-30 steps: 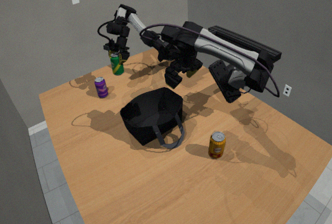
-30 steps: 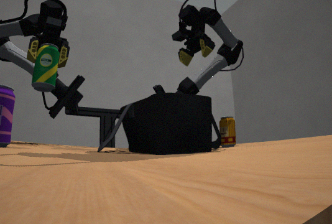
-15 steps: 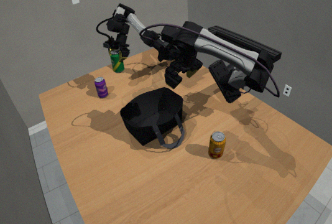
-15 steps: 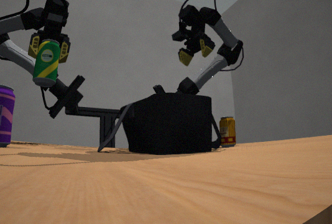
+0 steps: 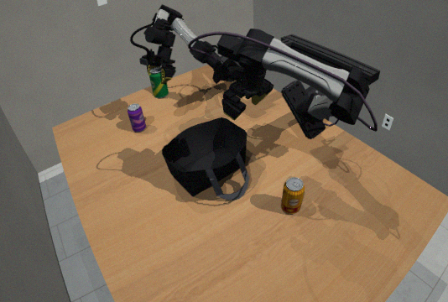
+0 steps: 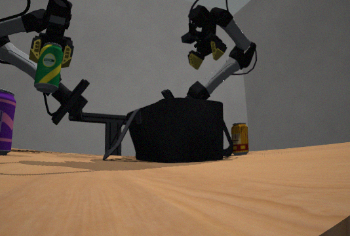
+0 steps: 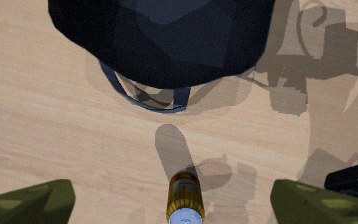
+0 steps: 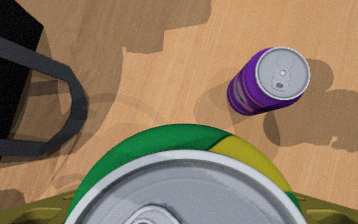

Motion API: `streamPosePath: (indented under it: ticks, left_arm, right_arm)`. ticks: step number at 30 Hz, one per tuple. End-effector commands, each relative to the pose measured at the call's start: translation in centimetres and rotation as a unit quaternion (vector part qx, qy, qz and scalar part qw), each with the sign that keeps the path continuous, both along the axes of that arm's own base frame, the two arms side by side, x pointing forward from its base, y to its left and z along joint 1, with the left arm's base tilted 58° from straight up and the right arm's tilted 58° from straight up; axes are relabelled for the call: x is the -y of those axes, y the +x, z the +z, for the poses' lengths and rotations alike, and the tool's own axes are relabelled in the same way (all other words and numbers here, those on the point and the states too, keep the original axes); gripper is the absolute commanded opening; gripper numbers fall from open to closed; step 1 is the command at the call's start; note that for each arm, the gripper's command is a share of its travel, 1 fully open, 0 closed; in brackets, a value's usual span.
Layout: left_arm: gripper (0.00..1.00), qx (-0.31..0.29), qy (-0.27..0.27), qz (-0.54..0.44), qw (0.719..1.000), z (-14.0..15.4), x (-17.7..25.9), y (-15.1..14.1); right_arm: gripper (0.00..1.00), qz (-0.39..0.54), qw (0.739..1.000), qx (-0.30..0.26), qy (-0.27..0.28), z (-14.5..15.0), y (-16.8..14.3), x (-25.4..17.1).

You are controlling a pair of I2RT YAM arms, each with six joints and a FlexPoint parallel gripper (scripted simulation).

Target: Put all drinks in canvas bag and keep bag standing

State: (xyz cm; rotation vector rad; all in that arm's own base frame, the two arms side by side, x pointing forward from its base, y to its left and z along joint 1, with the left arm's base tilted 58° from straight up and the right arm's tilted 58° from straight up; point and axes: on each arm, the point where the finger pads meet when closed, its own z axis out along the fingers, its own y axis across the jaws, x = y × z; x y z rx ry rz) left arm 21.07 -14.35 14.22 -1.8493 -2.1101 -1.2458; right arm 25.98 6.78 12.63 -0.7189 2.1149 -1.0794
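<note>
The black canvas bag point(image 5: 184, 179) point(image 6: 178, 132) point(image 7: 170, 40) stands with its walls up; its inside is dark and no can shows in it. My right gripper point(image 5: 158, 72) point(image 6: 50, 54) is shut on the green can point(image 5: 159, 87) point(image 6: 49, 68) point(image 8: 155, 140), held upright above the table. The purple can point(image 5: 137, 120) point(image 6: 6, 122) point(image 8: 245, 95) stands upright near that gripper. The orange can point(image 5: 292, 197) point(image 6: 240, 139) point(image 7: 185, 195) stands upright on the other side of the bag. My left gripper point(image 6: 207, 58) is open and empty, high above the table.
A bag strap point(image 5: 216, 184) point(image 8: 77, 105) droops outward on each of two sides of the bag. The wooden table point(image 5: 189, 253) has its edge beyond the purple can. The arm mounting beam point(image 5: 331, 56) is at the far side, behind the bag in the exterior view.
</note>
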Motion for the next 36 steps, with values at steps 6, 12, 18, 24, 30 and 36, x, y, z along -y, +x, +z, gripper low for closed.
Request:
streamPosePath:
  ticks: [6, 12, 18, 24, 30, 36]
  left_arm:
    - [1.0, 0.004, -0.017, -0.004, 1.0, 0.6, 0.9, -0.3]
    - [1.0, 0.004, -0.017, -0.004, 1.0, 0.6, 0.9, -0.3]
    - [1.0, 0.004, -0.017, -0.004, 1.0, 0.6, 0.9, -0.3]
    - [1.0, 0.004, -0.017, -0.004, 1.0, 0.6, 0.9, -0.3]
    - [1.0, 0.004, -0.017, -0.004, 1.0, 0.6, 0.9, -0.3]
    - [1.0, 0.004, -0.017, -0.004, 1.0, 0.6, 0.9, -0.3]
  right_arm:
    - [0.67, 0.006, 0.998, 0.046, 0.047, 0.8, 1.4, -2.7]
    - [0.67, 0.01, 0.998, 0.042, 0.05, -0.9, 2.1, -4.1]
    - [0.67, 0.009, 0.997, 0.054, 0.05, -1.7, 3.0, -5.4]
    - [0.67, 0.011, 0.997, 0.054, 0.051, -2.6, 3.4, -6.3]
    - [0.67, 0.01, 0.997, 0.054, 0.052, -3.9, 4.0, -7.5]
    - [0.67, 0.016, 0.998, 0.046, 0.04, -5.0, 4.4, -8.4]
